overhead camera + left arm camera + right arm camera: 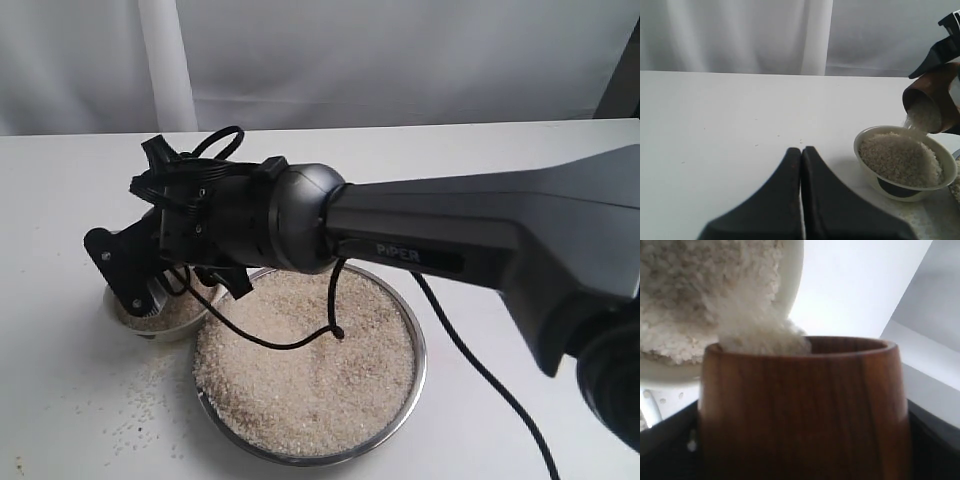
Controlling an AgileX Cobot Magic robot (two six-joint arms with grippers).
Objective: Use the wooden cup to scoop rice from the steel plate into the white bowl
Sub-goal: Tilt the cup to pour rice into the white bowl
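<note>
My right gripper (130,270) reaches across the steel plate (421,345) and is shut on the wooden cup (932,100), holding it tilted over the white bowl (905,187). Rice (920,117) streams from the cup's mouth onto the heap filling the bowl. In the right wrist view the reddish-brown cup (800,405) fills the frame, with dark fingers (935,440) on both sides and the bowl's rim (796,280) beyond. The plate holds a wide bed of rice (310,360). My left gripper (801,149) is shut on nothing, high over bare table beside the bowl.
Loose grains (140,400) lie scattered on the white table in front of the bowl (200,322). A black cable (480,370) hangs from the right arm, one loop touching the rice in the plate. A white curtain backs the table.
</note>
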